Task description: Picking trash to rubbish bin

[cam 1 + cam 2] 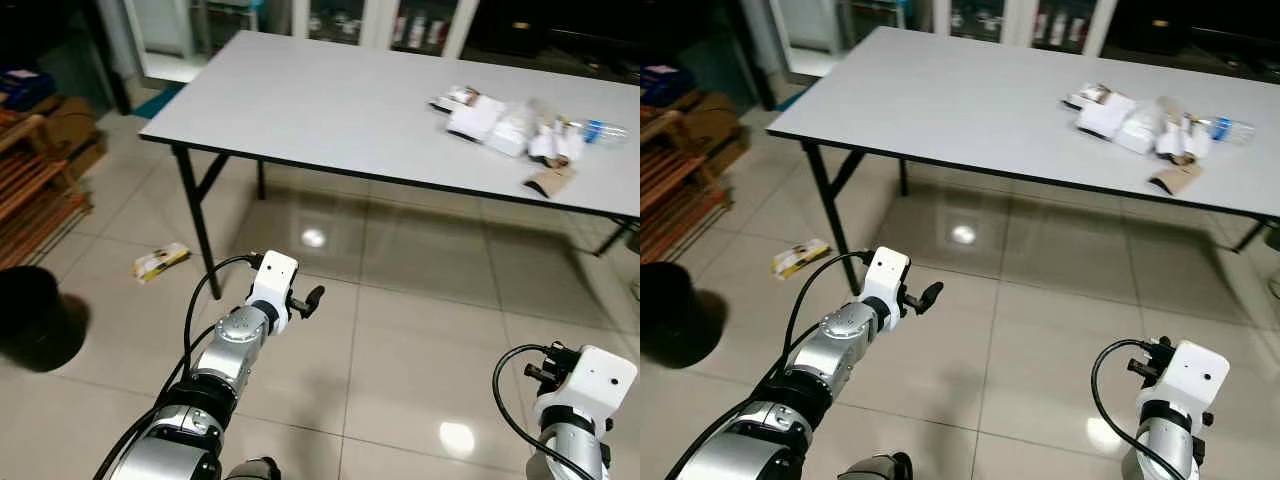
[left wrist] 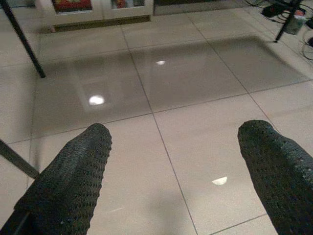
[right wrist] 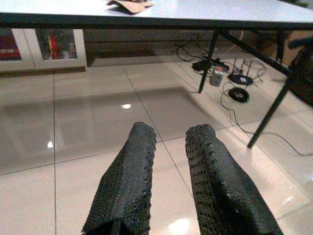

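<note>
The left end effector (image 2: 171, 161) is held out over the tiled floor (image 1: 420, 300), its two black fingers (image 2: 73, 181) spread wide with nothing between them. The right end effector (image 3: 168, 166) is low at the robot's right side, also over bare tile, its fingers nearly together with only a thin gap and nothing held.

Ahead of both, a grey folding surface (image 1: 330, 100) stands on black legs. The trash pile (image 1: 510, 125) lies on its far right part, well ahead of the right end effector and above it: white wrappers, a clear bottle (image 1: 605, 130) and a brown cardboard piece (image 1: 548, 180) at the near edge. A table leg (image 1: 200, 230) stands to the left of the left end effector. To the left of that end effector, beyond the leg, a yellow-and-white packet (image 1: 160, 261) lies on the floor. Farther left and nearer the robot stands a black bin (image 1: 35, 320), with a wooden rack (image 1: 35, 190) behind it. Cables and a power strip (image 3: 215, 73) lie under the surface ahead of the right end effector.
</note>
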### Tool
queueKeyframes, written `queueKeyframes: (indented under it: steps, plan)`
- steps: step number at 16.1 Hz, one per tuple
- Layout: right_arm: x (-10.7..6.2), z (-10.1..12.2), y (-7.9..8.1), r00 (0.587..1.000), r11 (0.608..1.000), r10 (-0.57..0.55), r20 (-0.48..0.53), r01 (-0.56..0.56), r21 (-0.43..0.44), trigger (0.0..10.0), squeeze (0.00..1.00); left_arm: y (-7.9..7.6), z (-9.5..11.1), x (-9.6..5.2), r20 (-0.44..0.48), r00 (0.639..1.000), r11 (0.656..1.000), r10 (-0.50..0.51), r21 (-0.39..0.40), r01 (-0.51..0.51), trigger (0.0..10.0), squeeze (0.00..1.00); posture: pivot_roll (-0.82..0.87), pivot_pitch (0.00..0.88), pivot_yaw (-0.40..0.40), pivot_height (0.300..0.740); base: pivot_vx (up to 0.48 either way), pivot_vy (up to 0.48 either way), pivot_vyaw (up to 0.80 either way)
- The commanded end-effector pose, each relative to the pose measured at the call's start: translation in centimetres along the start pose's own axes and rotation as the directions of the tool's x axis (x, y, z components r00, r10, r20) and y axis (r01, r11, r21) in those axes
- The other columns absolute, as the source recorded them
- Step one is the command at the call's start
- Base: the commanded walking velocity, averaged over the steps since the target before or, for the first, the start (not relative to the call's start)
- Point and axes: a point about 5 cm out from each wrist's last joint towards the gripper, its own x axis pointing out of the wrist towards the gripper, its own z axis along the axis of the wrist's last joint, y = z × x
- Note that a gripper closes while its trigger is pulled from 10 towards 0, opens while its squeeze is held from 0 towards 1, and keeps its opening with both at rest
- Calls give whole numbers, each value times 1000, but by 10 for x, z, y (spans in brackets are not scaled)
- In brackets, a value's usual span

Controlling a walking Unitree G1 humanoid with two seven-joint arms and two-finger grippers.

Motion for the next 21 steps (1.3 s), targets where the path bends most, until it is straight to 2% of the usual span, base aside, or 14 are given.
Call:
queueKeyframes:
  steps: [1, 2, 4, 5, 8, 10, 12, 15, 17, 19, 21]
  plan:
    - [0, -3, -5, 1000, 1000, -18, -12, 18, 13, 10000, 0, -2, 3, 2, -2, 1000, 1000, -10, 4, 10, 10000, 0, 121, 41, -35, 740, 0, 0, 0]
    - [2, -12, -6, 998, 999, -17, -65, 19, 33, 10000, 0, 5, 2, 1, -7, 999, 998, 53, 32, -53, 10000, 0, 121, 41, -35, 740, 0, 0, 0]
    - [5, -16, -6, 996, 998, -14, -87, 20, 63, 10000, 0, 15, -2, 0, -40, 994, 992, 106, 71, -103, 10000, 0, 122, 42, -31, 740, 0, 0, 0]
    - [6, -17, -5, 996, 998, -12, -91, 18, 63, 10000, 0, 21, -3, -1, -49, 989, 980, 141, 148, -133, 10000, 0, 122, 42, -28, 740, 0, 0, 0]
    - [8, -19, -3, 995, 997, -4, -95, 11, 75, 10000, 0, 20, -4, -1, -54, 994, 993, 99, 77, -95, 10000, 0, 121, 45, -20, 740, 0, 0, 0]
    - [8, -20, -1, 996, 997, -1, -94, 8, 79, 10000, 0, 18, -2, 1, -54, 995, 992, 89, 91, -84, 10000, 0, 117, 44, -15, 740, 0, 0, 0]
    - [8, -20, 1, 996, 997, 3, -89, 4, 83, 10000, 0, 16, 0, 3, -57, 995, 991, 76, 116, -69, 10000, 0, 113, 42, -7, 740, 450, 0, 0]
    - [7, -21, 3, 996, 997, -2, -84, 8, 81, 10000, 0, 14, -1, 3, -64, 996, 994, 56, 101, -50, 10000, 0, 110, 42, 2, 740, 409, 0, 0]
    - [6, -24, 2, 996, 997, -16, -93, 23, 74, 10000, 0, 13, -1, 4, -57, 997, 993, 48, 108, -42, 10000, 0, 110, 42, 2, 740, 0, 0, 0]
    - [6, -29, 3, 993, 997, -7, -120, 17, 81, 10000, 0, 13, -2, 4, -62, 996, 987, 65, 154, -55, 10000, 0, 108, 41, -2, 740, 0, 0, 0]
    - [7, -33, 3, 990, 995, -1, -140, 14, 97, 10000, 0, 12, -8, 3, -84, 994, 990, 71, 130, -59, 10000, 0, 109, 40, -6, 740, 0, 0, 0]
